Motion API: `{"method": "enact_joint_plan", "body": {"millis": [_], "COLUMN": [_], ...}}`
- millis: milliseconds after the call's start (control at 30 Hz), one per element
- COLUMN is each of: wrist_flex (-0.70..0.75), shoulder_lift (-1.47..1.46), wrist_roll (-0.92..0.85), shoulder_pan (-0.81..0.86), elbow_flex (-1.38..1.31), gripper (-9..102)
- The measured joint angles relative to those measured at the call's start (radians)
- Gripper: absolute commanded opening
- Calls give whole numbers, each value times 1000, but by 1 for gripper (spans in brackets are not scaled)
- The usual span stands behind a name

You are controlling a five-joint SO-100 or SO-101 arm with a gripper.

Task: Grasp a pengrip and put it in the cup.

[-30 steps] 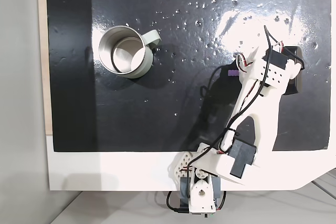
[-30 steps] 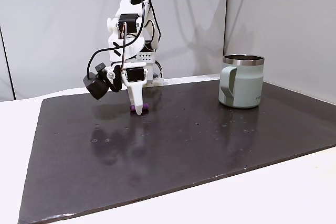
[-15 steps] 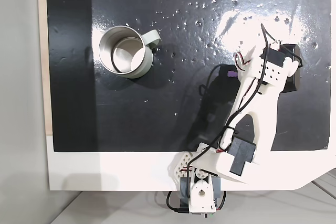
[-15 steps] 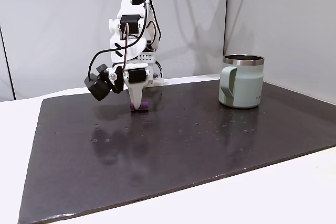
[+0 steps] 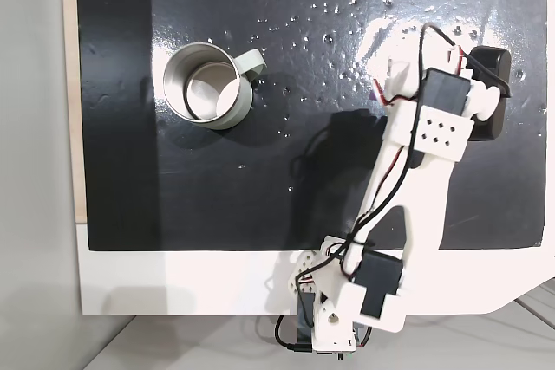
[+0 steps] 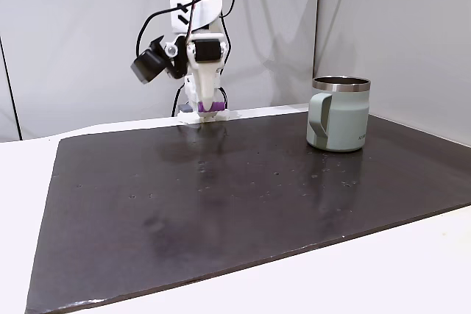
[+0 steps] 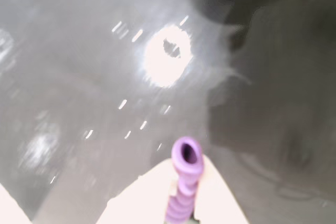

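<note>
The purple ribbed pengrip hangs well above the black mat, pinched at the tip of my gripper, which is shut on it. In the wrist view the pengrip sticks out between the white fingers, its open end facing the camera. From above, my gripper is at the mat's right side, and the arm hides the pengrip there. The silver-grey cup stands upright far to the left in that view, handle toward the arm. In the side view the cup is at the right.
The black mat lies on a white table. It is glossy and speckled with small bright spots. The arm's base sits at the table's near edge. A bare stretch of mat lies between gripper and cup.
The gripper was down at the mat around the pengrip; now it has risen with the pengrip held in it, and the arm has stretched further from its base.
</note>
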Motion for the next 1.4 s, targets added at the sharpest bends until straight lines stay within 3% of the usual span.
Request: {"method": "enact_joint_plan", "body": {"millis": [533,900,1100,1400], "wrist_flex": [21,-258,-351,-362], "shoulder_lift": [282,291,291,288], "wrist_roll": [262,422,374,282], "shoulder_pan": [-483,-612,-741,-834], "elbow_flex": [-2,60,60,60], "gripper": [0,0,0,0]}}
